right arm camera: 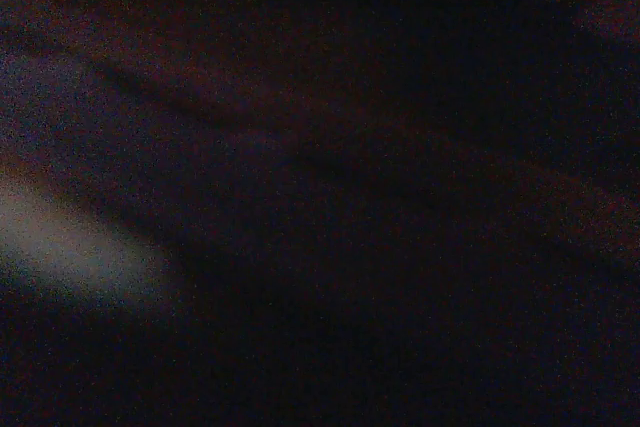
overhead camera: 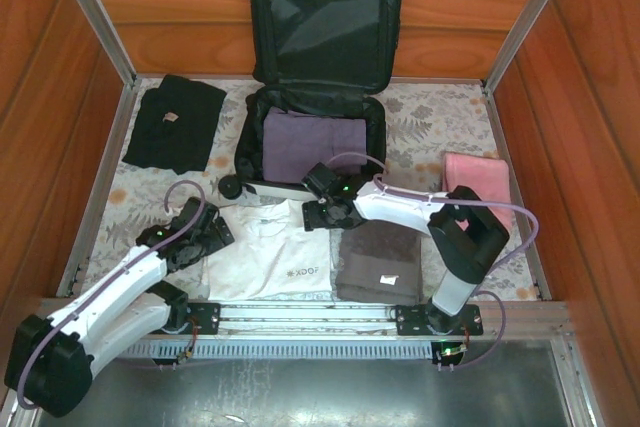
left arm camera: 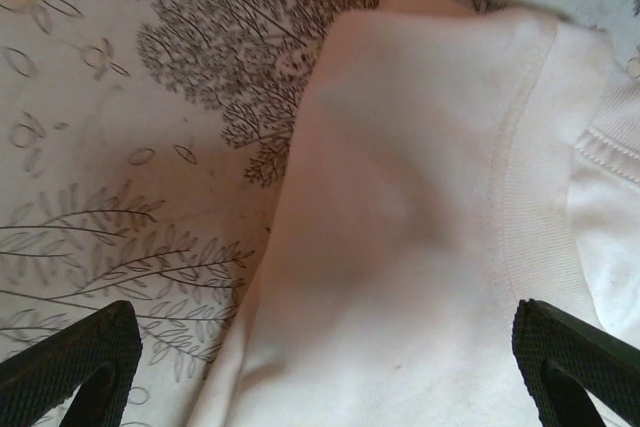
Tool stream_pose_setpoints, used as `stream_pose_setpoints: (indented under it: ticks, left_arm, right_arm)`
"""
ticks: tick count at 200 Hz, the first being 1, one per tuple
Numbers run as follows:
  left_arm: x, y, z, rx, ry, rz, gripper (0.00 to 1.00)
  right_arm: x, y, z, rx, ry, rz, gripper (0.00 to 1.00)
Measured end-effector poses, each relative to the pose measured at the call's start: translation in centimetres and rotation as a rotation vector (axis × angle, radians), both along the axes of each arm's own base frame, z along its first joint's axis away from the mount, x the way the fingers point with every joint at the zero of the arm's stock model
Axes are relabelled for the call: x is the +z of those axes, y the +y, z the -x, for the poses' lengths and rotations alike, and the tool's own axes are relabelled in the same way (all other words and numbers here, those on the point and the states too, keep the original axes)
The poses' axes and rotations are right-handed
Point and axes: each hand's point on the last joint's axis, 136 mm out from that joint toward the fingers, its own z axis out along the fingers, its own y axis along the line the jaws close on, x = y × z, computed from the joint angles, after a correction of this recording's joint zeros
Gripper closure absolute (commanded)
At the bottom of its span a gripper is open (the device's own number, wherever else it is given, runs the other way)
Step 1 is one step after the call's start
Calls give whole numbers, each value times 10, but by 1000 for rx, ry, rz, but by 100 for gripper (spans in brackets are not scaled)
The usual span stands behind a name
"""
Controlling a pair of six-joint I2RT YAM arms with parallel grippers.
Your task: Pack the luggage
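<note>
White shirt (overhead camera: 262,247) near the luggage (overhead camera: 325,27) reads roughly "XDOC".

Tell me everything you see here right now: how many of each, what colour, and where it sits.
luggage: one, white shell with black lining, far middle, open, lid against the back wall
mauve garment: one, mauve, folded inside the luggage
black garment: one, black, far left
T-shirt: one, white, near middle
brown cloth: one, brown, folded just right of the T-shirt
pink cloth: one, pink, right side
tablecloth: one, pale leaf print, covering the table
left gripper: one, black, open over the T-shirt's left edge
right gripper: one, black, at the T-shirt's far right corner, opening unclear
</note>
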Motion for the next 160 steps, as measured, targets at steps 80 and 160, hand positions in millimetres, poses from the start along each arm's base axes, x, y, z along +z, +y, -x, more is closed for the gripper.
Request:
stream_pose_setpoints:
  ticks: [80,160]
  left_arm:
    - [-15,-12,-20,23,23,62,8]
    - [-14,-23,-33,34,-14,120,17]
  right_arm:
    - [-12,1,-28,-106,-163,77,28]
    - [-13,8,-29,-70,-264,115,24]
